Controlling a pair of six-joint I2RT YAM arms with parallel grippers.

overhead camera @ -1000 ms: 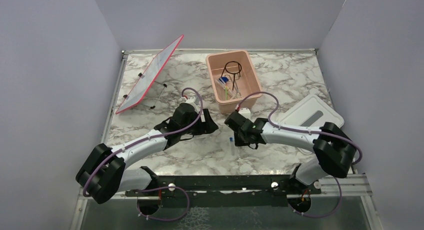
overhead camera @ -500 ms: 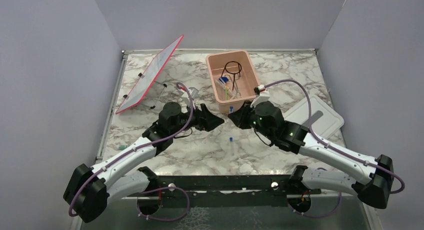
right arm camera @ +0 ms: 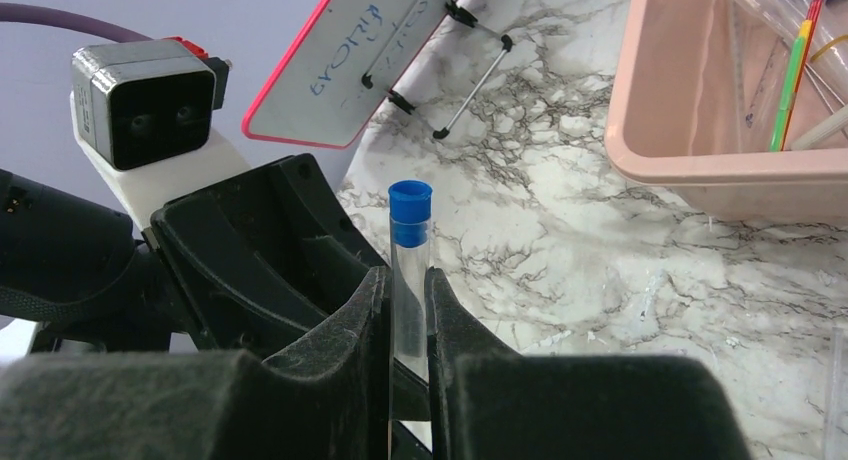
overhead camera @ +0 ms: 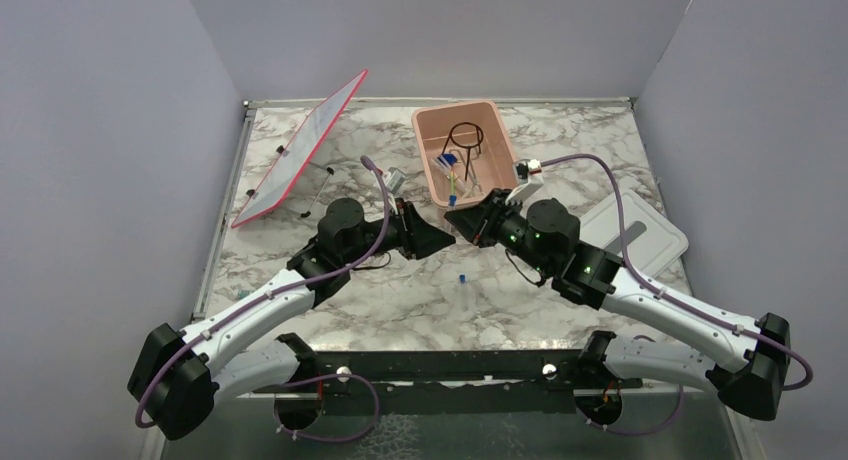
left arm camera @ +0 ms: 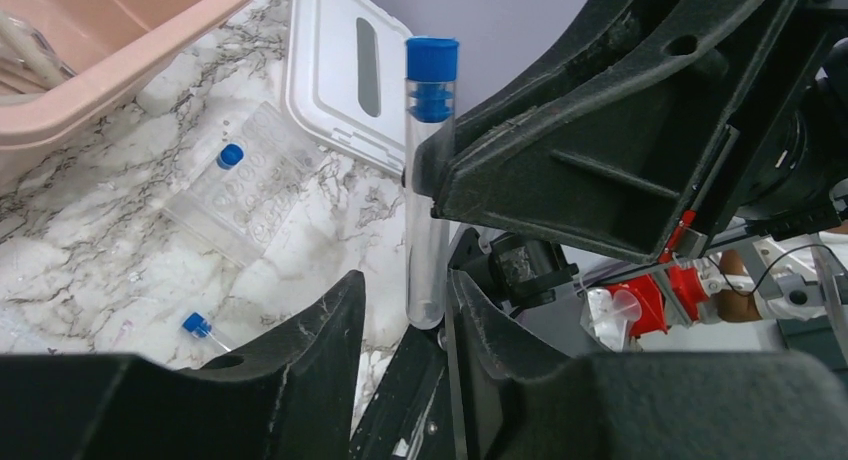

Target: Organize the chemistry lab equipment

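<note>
Clear plastic under a blue cap: handover in mid-air, near the middle of the table [overhead camera: 330,310]. Left gripper [overhead camera: 440,242]: my jaws stand parted around the lower end of the blue-capped tube [left arm camera: 428,180], apparently not pinching yet. Right gripper [overhead camera: 458,223]: my jaws are clamped on the tube, holding it out for the transfer. Pink tub [overhead camera: 424,165] stands just beyond.

Pink tub [overhead camera: 512,160]: one. White lid [overhead camera: 650,235]: one. Red-edged panel [overhead camera: 300,150]: one. Black wire ring stand [overhead camera: 465,136]: one. Green-yellow stick [right arm camera: 793,80]: one. Blue-capped tubes [left arm camera: 425,180] outside the tub: three; those inside are too small to count.
</note>
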